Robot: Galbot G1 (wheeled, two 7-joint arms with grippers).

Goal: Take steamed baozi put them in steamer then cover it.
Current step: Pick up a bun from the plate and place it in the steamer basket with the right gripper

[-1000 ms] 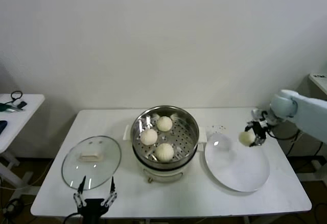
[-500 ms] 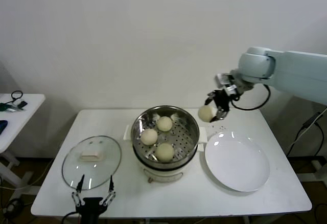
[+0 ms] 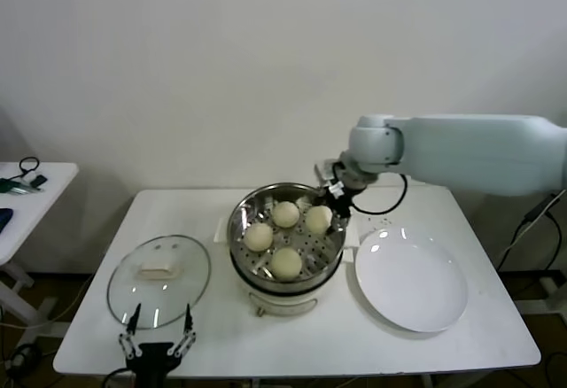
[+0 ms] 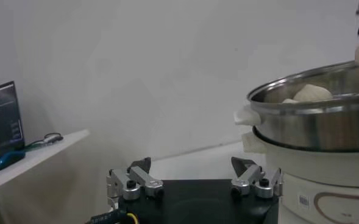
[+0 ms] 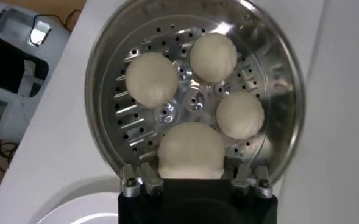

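Steamed baozi, four small round cream-white dough buns, are being catalogued as follows: three are lying on the perforated floor of the round shiny stainless-steel steamer basket (image 3: 330,244), at (image 3: 285,214), (image 3: 258,236) and (image 3: 285,263), while the fourth bun (image 3: 318,219) is being held inside the basket's right half by the right gripper (image 3: 329,213). In the right wrist view this fourth bun (image 5: 191,151) is being pinched between the two fingers, the jaws standing partly apart and pressed on its sides, with the other three buns at (image 5: 151,78), (image 5: 213,57) and (image 5: 240,114) grouped around the centre of the basket (image 5: 100,73); whether the held bun is touching the floor cannot be told. The basket is being carried on a cream-white pot base (image 3: 283,300) at the middle of the white rectangular table (image 3: 354,344). The cover, a round clear glass lid with metal rim (image 3: 128,302) and cream-white block handle, is lying flat on the table to the left of the steamer, apart from it. A flat round white plate (image 3: 412,286) is lying just to the right of the steamer. The left gripper (image 3: 158,340) is being kept well above the table at its near edge, in front of the lid, with its jaws spread wide and nothing between them, as the left wrist view (image 4: 194,182) also shows.
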